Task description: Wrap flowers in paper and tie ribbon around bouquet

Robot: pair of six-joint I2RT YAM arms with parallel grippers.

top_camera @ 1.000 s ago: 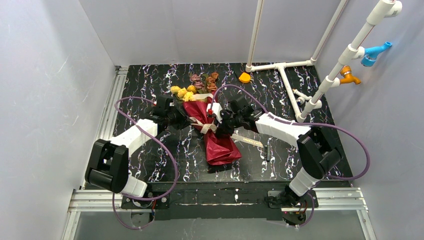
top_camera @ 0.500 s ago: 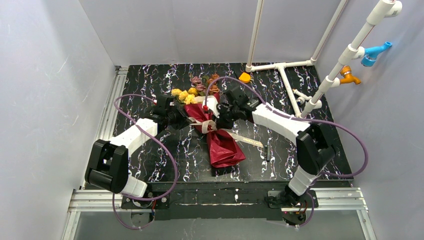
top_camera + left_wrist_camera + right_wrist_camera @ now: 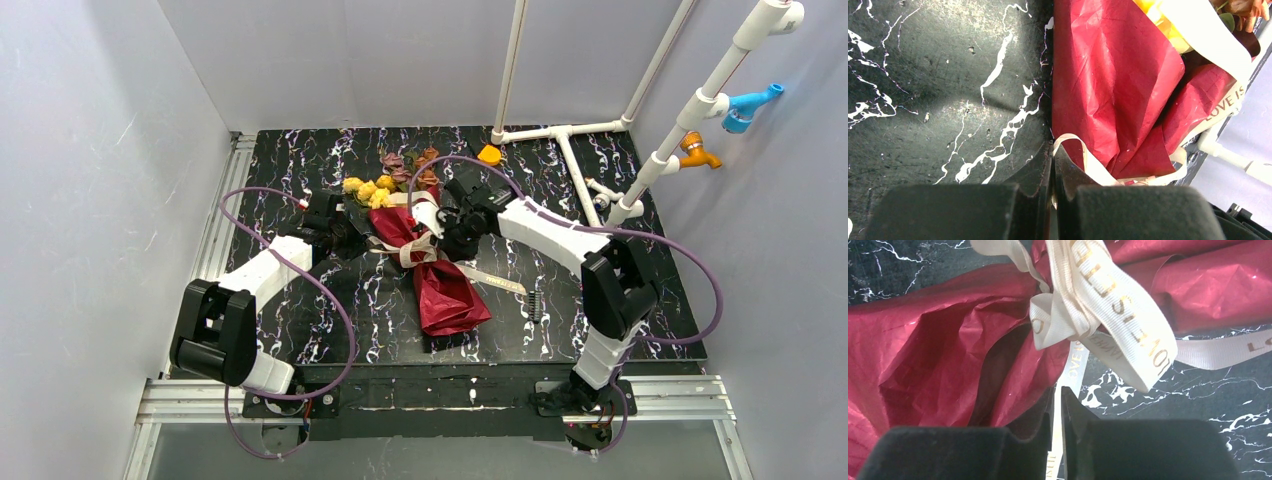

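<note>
One bouquet [image 3: 440, 272] lies on the black marbled table [image 3: 290, 320] between the two sets of fingers. Its red paper [image 3: 1108, 75] is crinkled into a cone, and the yellow and pink-brown flowers [image 3: 385, 185] poke out of the end farther from the arm bases. The cream ribbon [image 3: 1098, 300], lettered in gold, is knotted round the cone's waist just ahead of the right fingers [image 3: 1075, 415]. One strand drops from the knot into the narrow gap between them; whether they clamp it I cannot tell. The left fingers [image 3: 1035, 172] are pressed together on a loop of ribbon that curls out at their tips, with the paper just ahead of them to the right. A loose ribbon end trails flat on the table beside the right fingers. Purple cables [image 3: 335, 300] arch over both arms. Well away from either set of fingers sit a small orange cap [image 3: 489, 155], a white pipe frame [image 3: 575, 165] and a small dark ridged piece [image 3: 536, 305].
</note>
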